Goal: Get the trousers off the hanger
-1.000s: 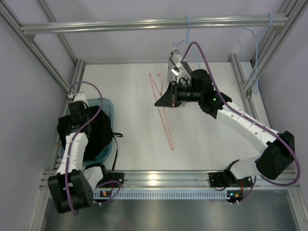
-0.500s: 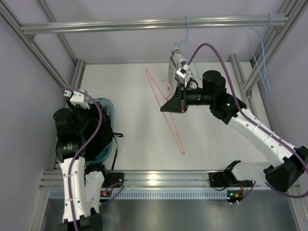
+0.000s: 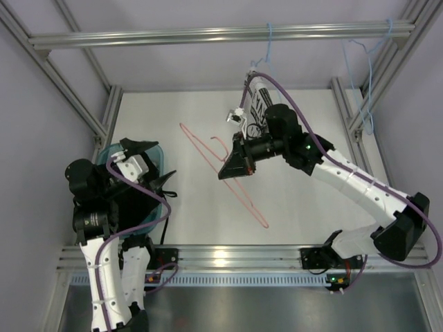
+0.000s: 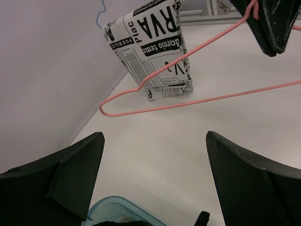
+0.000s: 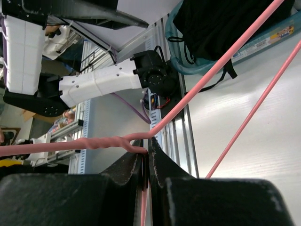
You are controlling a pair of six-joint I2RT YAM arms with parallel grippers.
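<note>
the plain black soft fabric trousers are seen heaped in a teal plastic tub at the near left of the white surface, with a thin black drawstring trailing over the tub's rim. the thin pink-red wire hanger is bare and is held in the air above the middle of the surface. it is pinched at its twisted neck by the right hand, whose fingers are closed tight on the wire. the left hand is poised high above the tub with its fingers spread wide, and nothing is seen between them.

the removal itself is judged to be done, so the step in hand is taken to be the clearing away. for the next move, the hanger would need to be brought to the open left hand by the right hand. the hanger would then need to be laid down or hung up without being swung into the far garment.

a black-and-white newsprint-patterned garment is found at the far side, just beyond the hanger. light blue wire hangers are hooked on an aluminium rail across the far top of the frame. the cell is closed in by pale lilac walls.
</note>
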